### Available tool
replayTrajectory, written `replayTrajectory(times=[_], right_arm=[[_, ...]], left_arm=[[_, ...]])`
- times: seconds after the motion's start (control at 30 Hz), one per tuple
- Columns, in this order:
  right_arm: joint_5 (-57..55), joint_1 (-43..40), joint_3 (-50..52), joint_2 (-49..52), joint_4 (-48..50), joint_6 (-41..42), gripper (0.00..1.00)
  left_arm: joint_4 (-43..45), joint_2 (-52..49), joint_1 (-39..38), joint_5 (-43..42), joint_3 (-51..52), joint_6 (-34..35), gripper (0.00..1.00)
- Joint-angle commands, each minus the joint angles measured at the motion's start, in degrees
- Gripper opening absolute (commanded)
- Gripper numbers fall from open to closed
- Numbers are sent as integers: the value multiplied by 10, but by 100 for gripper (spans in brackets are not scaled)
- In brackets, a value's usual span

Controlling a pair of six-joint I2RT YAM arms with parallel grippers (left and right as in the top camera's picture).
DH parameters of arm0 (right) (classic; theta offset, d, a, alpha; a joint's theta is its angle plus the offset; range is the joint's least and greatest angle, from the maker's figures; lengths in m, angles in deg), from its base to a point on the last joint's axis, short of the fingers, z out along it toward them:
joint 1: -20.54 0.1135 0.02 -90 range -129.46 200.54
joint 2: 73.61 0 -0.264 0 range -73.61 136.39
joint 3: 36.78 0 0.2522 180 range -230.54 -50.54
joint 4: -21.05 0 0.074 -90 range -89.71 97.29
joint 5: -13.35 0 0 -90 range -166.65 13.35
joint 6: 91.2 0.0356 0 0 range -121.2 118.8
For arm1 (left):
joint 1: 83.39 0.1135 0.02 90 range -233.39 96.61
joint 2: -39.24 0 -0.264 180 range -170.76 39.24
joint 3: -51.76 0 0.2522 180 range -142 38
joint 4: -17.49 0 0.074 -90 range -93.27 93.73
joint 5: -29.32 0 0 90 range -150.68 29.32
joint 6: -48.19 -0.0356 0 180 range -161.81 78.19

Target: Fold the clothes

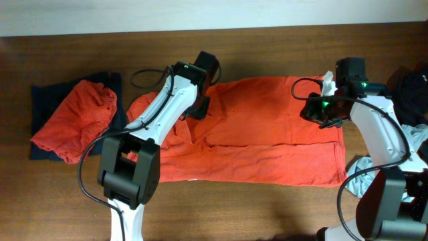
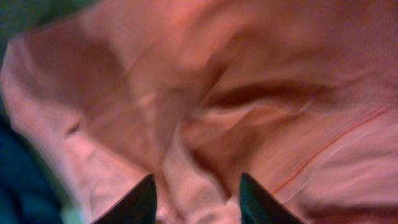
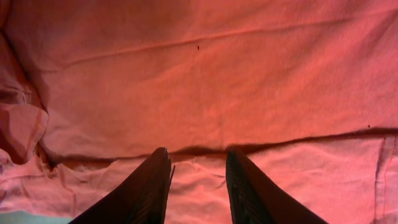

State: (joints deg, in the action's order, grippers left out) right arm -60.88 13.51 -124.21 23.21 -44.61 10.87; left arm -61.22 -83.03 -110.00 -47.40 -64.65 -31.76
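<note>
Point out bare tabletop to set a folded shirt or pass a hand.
Most room: bare wood strip between the spread shirt and the table front, between the arm bases. The front-left corner below the left pile, and a thin strip behind the shirt. Crowded: right edge, a clothes heap by the right arm; narrow gap between pile and shirt.

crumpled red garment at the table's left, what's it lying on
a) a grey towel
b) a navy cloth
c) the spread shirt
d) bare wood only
B: the crumpled red garment lies on a navy cloth, whose edges show around it.
</note>
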Motion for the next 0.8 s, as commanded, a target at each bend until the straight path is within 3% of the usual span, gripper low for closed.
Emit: replayTrajectory(times=[0.0, 0.27, 0.43, 0.6, 0.77], right_arm=[[1, 2, -9, 4, -5, 4, 34], [1, 2, -9, 4, -11, 4, 34], [1, 2, -9, 4, -11, 4, 34], [1, 2, -9, 4, -11, 4, 34], [1, 2, -9, 4, -8, 4, 34]], left_arm=[[35, -13, 2, -30, 1, -40, 52], [69, -55, 30, -35, 3, -59, 49], [70, -68, 47, -110, 3, -103, 45], [35, -69, 46, -170, 1, -114, 16], [-29, -67, 43, -213, -21, -125, 10]])
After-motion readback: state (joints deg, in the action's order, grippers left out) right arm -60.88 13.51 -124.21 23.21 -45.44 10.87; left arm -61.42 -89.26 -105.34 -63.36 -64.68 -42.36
